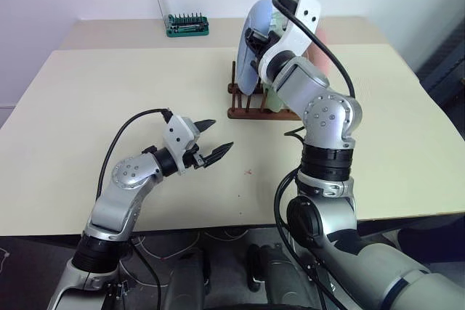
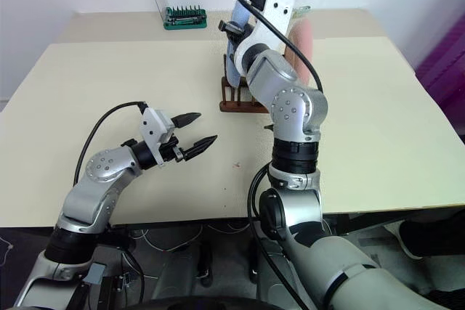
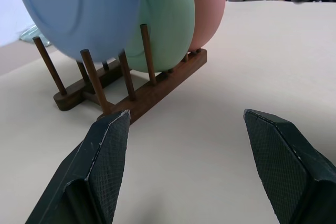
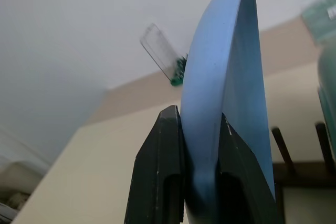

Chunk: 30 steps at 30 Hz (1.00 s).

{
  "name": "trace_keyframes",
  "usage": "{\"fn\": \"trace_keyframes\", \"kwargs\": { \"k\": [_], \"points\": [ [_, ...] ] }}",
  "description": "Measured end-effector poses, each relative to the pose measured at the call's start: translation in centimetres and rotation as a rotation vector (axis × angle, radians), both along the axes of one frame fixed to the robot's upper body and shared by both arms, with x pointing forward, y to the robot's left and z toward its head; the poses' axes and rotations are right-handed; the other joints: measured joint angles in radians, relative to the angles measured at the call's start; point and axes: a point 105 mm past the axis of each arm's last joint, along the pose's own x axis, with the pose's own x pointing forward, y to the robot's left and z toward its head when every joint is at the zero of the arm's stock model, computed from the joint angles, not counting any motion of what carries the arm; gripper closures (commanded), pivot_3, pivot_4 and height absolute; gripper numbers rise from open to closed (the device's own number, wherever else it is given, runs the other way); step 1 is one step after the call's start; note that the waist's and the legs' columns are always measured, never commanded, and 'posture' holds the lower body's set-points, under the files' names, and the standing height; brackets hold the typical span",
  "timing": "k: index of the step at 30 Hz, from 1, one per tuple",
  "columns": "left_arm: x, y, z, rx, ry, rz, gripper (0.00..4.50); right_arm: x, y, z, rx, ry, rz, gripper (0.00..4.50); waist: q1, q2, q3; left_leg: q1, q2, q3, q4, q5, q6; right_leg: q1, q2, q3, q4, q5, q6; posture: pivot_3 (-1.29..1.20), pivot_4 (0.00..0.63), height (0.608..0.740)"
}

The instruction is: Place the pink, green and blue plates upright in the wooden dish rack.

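Observation:
The wooden dish rack [image 3: 157,87] stands in the middle of the beige table [image 1: 87,107]. The green plate [image 3: 165,19] and the pink plate [image 3: 209,3] stand upright in it, side by side. My right gripper [image 4: 198,121] is shut on the rim of the blue plate [image 1: 245,41] and holds it upright over the rack's left end. The plate's lower edge [image 3: 79,9] hangs among the peg tops; I cannot tell whether it rests on the rails. My left gripper [image 1: 221,134] hovers open above the table in front of the rack, holding nothing.
A green tray of small tool bits [image 1: 187,25] with a raised clear lid sits on the farther table, behind and left of the rack. Bare tabletop spreads to the left and right of the rack. The table's front edge [image 1: 218,226] runs below my arms.

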Motion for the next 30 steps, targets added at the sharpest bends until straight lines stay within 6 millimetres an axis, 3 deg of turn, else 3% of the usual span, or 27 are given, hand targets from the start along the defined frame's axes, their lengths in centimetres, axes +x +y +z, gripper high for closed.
{"fn": "trace_keyframes", "kwargs": {
  "k": [2,5,11,12,16,20,24,26,28,30],
  "points": [
    [0.0,0.0,0.0,-0.001,0.0,0.0,0.96,0.3,0.0,-0.6,-0.01,0.024,-0.008,4.31,0.0,0.0,0.0,0.0,0.0,0.0,0.0,0.0,0.0,0.0,0.0,0.0,0.0,0.0,0.0,0.0,0.15,0.73],
    [0.0,0.0,0.0,0.0,-0.001,0.002,0.89,0.6,0.0,-1.0,-0.017,0.042,-0.013,3.34,0.0,0.0,0.0,0.0,0.0,0.0,0.0,0.0,0.0,0.0,0.0,0.0,0.0,0.0,0.0,0.0,0.15,0.73],
    [0.0,0.0,0.0,0.004,-0.002,0.005,0.89,0.7,-0.4,-0.5,-0.024,0.017,-0.024,0.25,0.0,0.0,0.0,0.0,0.0,0.0,0.0,0.0,0.0,0.0,0.0,0.0,0.0,0.0,0.0,0.0,0.15,0.73],
    [0.0,0.0,0.0,0.002,-0.002,0.005,0.89,0.7,-0.4,-0.3,-0.029,0.007,-0.026,0.04,0.0,0.0,0.0,0.0,0.0,0.0,0.0,0.0,0.0,0.0,0.0,0.0,0.0,0.0,0.0,0.0,0.15,0.73],
    [0.0,0.0,0.0,0.003,-0.003,0.006,0.89,0.7,-0.7,0.5,-0.114,-0.067,-0.035,0.04,0.0,0.0,0.0,0.0,0.0,0.0,0.0,0.0,0.0,0.0,0.0,0.0,0.0,0.0,0.0,0.0,0.15,0.73],
    [0.2,-0.1,0.1,-0.004,-0.016,0.021,0.89,0.2,-1.2,2.7,-0.338,-0.282,-0.053,0.04,0.001,0.0,0.0,0.0,0.0,0.0,0.0,0.0,0.0,0.0,0.0,0.0,0.0,-0.001,0.001,0.0,0.15,0.73],
    [1.6,1.1,0.8,-0.043,-0.061,0.131,0.89,-2.4,-2.0,6.8,-0.546,-0.626,-0.049,0.04,0.003,0.0,0.0,0.0,0.0,0.0,0.0,0.0,0.0,0.0,0.0,0.0,-0.001,-0.003,0.004,0.0,0.15,0.73],
    [2.4,2.4,1.8,-0.075,-0.102,0.206,0.89,-4.2,-2.9,7.4,-0.561,-0.733,0.023,0.04,0.006,-0.001,0.0,0.0,0.0,-0.001,0.0,0.0,0.0,0.001,0.001,0.0,-0.001,-0.003,0.004,0.0,0.15,0.73],
    [2.8,4.5,2.8,-0.095,-0.141,0.288,0.89,-4.9,-5.3,6.3,-0.558,-0.735,0.088,0.04,0.007,-0.001,0.0,0.002,0.0,-0.001,0.0,0.0,0.0,0.004,0.001,0.0,-0.003,-0.003,0.004,0.0,0.15,0.73],
    [2.7,6.5,2.9,-0.076,-0.144,0.335,0.89,-4.8,-9.6,4.0,-0.618,-0.648,0.103,0.04,0.012,-0.001,0.0,0.005,0.0,-0.001,-0.001,0.0,0.0,0.008,0.0,-0.002,-0.007,-0.004,0.003,0.0,0.15,0.73]
  ]
}}
